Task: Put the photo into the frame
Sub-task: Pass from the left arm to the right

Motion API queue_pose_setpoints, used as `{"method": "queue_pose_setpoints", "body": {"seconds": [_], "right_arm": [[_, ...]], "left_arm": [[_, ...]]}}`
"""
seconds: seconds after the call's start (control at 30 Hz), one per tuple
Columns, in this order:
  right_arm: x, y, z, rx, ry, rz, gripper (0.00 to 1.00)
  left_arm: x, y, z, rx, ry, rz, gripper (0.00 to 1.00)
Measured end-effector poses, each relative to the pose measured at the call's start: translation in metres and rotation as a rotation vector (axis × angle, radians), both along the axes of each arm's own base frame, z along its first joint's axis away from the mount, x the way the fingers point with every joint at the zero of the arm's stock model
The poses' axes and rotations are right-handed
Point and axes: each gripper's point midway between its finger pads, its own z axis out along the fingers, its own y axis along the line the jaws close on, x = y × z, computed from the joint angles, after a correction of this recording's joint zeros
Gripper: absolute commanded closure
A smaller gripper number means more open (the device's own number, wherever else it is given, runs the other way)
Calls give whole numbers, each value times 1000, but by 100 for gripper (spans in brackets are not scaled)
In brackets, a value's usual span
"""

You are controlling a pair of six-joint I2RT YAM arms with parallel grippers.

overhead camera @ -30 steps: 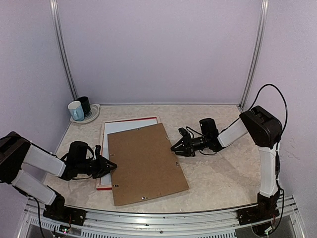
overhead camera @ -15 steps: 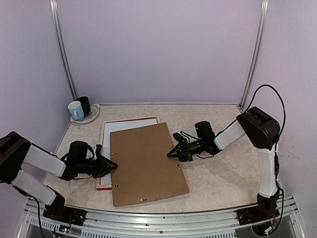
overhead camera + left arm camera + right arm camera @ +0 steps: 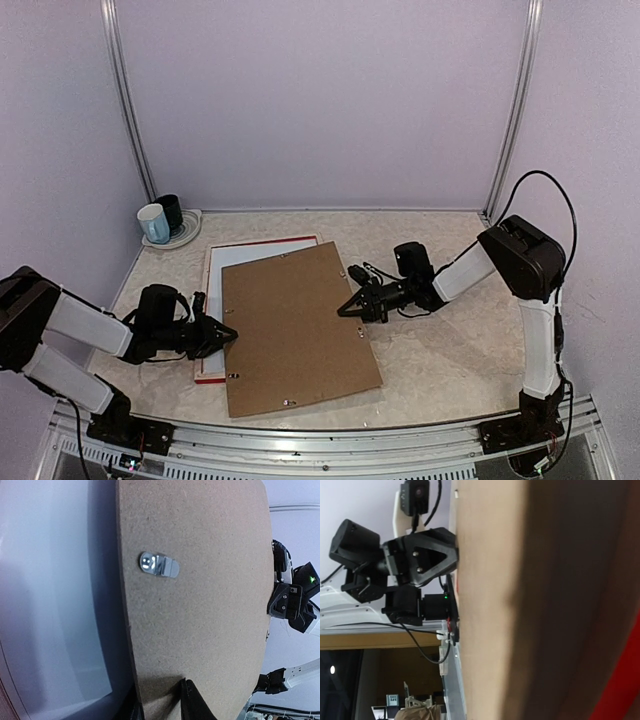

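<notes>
Flat on the table [image 3: 450, 350], the frame [image 3: 262, 241] lies under the board [image 3: 295, 335], which sits skewed over it. Past the board's far and left edges the frame shows as a thin red strip with a white inset [image 3: 228, 262]. The board's near right corner juts beyond the frame, over the table. Its near edge runs close to the table's front rail. The photo cannot be made out in any view.

The left gripper [image 3: 222, 335] is at the board's left edge. In the left wrist view its jaws are narrow and pinch that edge, with one finger [image 3: 192, 705] lying on the brown top face. There the board stands a little off the inset and throws a shadow on it.

The right gripper [image 3: 345, 308] is at the board's right edge with its jaws fully closed and its tips in past that edge, over the brown face. Its wrist view is mostly taken up by the blurred board, so whether anything is caught between the tips cannot be told.

Right of the board, table top shows out to the wall. Beyond its far edge, table top shows back to the rear wall. Off the board's far left corner, well apart, two mugs [image 3: 155, 222] stand on a plate [image 3: 188, 236]. A metal clip [image 3: 160, 565] is riveted near the board's left edge.
</notes>
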Motion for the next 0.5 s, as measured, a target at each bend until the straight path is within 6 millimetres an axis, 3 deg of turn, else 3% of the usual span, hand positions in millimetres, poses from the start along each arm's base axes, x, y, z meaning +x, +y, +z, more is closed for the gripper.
{"method": "queue_pose_setpoints", "body": {"seconds": [0.5], "right_arm": [[-10, 5, 14, 80, 23, 6, 100]], "left_arm": [[4, 2, 4, 28, -32, 5, 50]]}}
